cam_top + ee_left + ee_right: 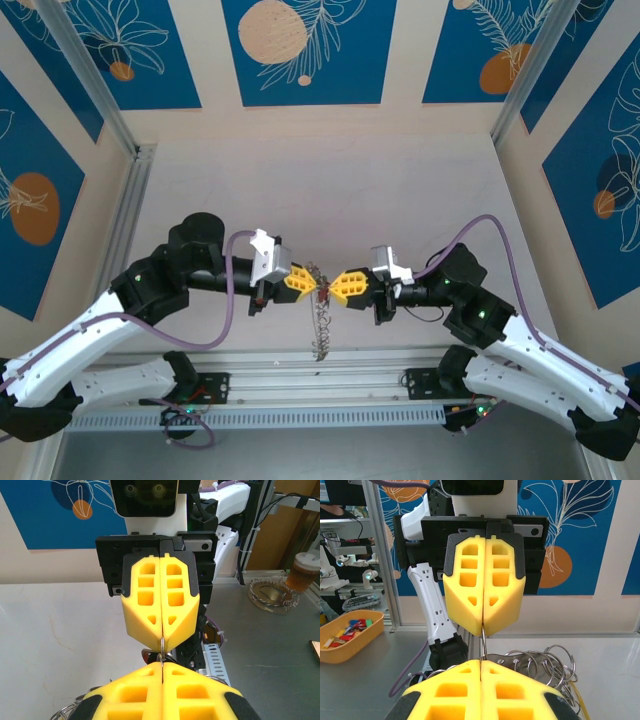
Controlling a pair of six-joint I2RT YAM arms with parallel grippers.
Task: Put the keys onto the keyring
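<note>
Left pincer and right pincer meet tip to tip above mid-bench. Both are clamped on the keyring, pinching its thin wire, and its loops dangle toward the near edge. Well apart, what look like coloured keys sit in an orange tray.

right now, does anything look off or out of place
Nothing spilled or damaged. One oddity: the left claw and right claw meet tip to tip, both shut on the thin keyring, its fringe hanging beneath.
</note>
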